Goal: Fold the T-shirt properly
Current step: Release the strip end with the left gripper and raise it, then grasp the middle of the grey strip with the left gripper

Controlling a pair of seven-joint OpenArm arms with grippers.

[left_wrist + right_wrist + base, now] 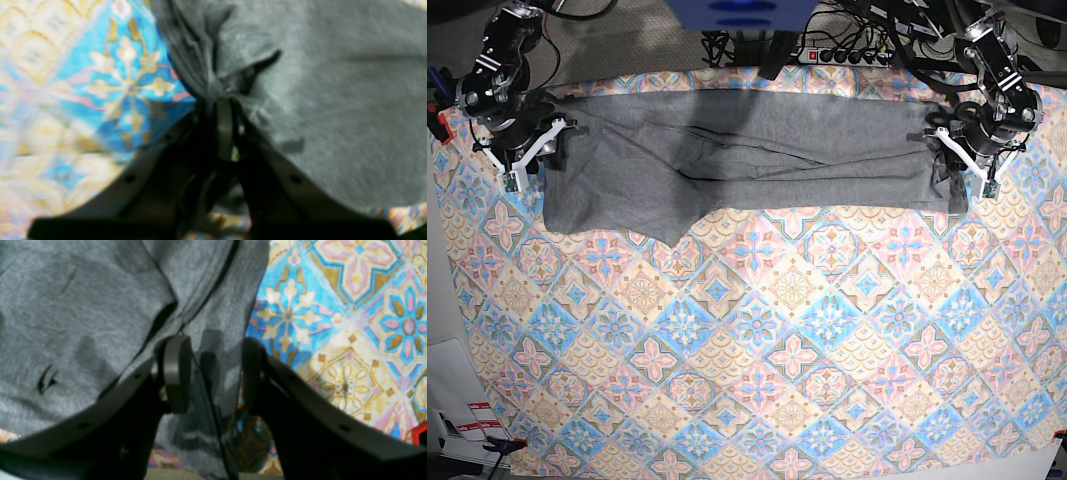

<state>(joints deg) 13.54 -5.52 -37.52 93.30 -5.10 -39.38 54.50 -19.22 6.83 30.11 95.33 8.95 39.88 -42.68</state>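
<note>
The grey T-shirt (747,160) lies as a long band across the far side of the table, with a flap hanging down at its lower left. At the band's right end, my left gripper (957,165) is shut on the T-shirt. The left wrist view shows the fabric (333,100) bunched into creases at the closed tips of that gripper (222,100). My right gripper (527,160) is at the band's left end. In the right wrist view this gripper (217,353) is open, its fingers standing apart over the edge of the shirt (66,306).
A colourful tile-patterned cloth (777,350) covers the table under the shirt. A power strip (847,55) and cables lie beyond the far edge. Papers (467,420) sit off the near left corner. A red object (420,433) shows at the right wrist view's edge.
</note>
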